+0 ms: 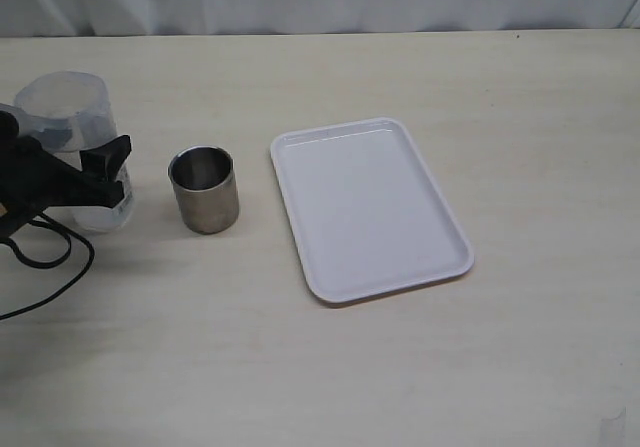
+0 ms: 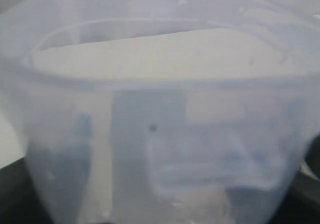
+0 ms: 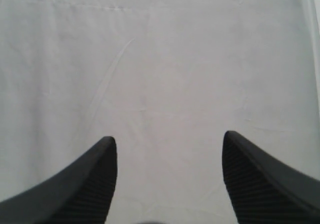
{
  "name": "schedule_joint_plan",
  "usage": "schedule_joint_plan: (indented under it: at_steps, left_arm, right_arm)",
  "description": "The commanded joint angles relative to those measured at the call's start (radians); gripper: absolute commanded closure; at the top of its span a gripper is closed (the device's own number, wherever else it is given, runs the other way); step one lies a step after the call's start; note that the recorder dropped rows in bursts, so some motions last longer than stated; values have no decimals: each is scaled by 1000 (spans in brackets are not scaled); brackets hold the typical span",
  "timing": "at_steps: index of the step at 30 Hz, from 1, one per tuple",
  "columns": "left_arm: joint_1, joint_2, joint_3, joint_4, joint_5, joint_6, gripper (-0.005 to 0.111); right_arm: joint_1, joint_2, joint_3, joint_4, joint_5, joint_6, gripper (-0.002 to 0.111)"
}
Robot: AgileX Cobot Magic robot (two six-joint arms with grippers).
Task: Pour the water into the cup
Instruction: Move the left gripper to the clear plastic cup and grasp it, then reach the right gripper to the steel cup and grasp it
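Beaker: a tall translucent plastic beaker (image 2: 160, 134) fills the left wrist view, upright and so close that its wall blurs. It sits right between the jaws, where a pouring vessel must be if the wrist is to tip it.
Water: too clear to make out for certain; a faint glint at the beaker's bottom may be it. Judged to be in the beaker, and none shows in the cup.
Left gripper: the left gripper (image 1: 78, 157) reaches in from the table's left edge, with one black finger crossing the beaker's near side partway up. The jaws stand either side of the wall, but I cannot tell whether they press on it.
Cup: the short brushed-steel cup (image 1: 204, 189) stands upright on the table (image 1: 320, 367), mouth open. It is just beside the beaker on its right, not touching, and that closeness likely keeps the pour short.
Tray: a white rectangular tray (image 1: 330, 137) lies flat to the right of the cup, near but apart, with nothing on it. Its purpose is unclear.
Right gripper: the right gripper (image 3: 167, 179) shows only in its own wrist view. Its two dark fingers (image 3: 85, 184) are well apart with nothing between them, facing a pale creased surface. It is moving, still away from the pour.
Cable: a black cable (image 1: 50, 257) loops on the table below the left arm.
Step in hand: judged to be securing the beaker before lifting and tilting it towards the cup.
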Motion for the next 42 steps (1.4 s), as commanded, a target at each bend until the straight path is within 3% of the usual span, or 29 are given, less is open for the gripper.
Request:
schedule_joint_plan:
  at_steps: [1, 9, 14, 20, 30, 35, 42]
  left_arm:
    - [-9, 2, -3, 27, -9, -6, 107]
    - [-9, 2, -3, 27, -9, -6, 107]
    - [-9, 2, -3, 27, -9, -6, 107]
    - [-9, 2, -3, 27, -9, -6, 107]
    - [-9, 2, -3, 36, -9, -6, 107]
    - [-9, 2, -3, 36, -9, -6, 107]
    - [-9, 2, -3, 42, -9, -6, 107]
  right_arm:
    - [4, 5, 3, -87, 5, 11, 49]
    - [4, 124, -34, -339, -45, 231, 29]
    - [4, 354, -126, -592, -147, 407, 29]
    - [12, 729, -238, -779, -401, 405, 29]
    - [271, 1372, -592, -834, -359, 287, 24]
    - [349, 1583, -759, -834, -338, 290, 16]
    - [433, 1767, -951, -916, -200, 343, 16]
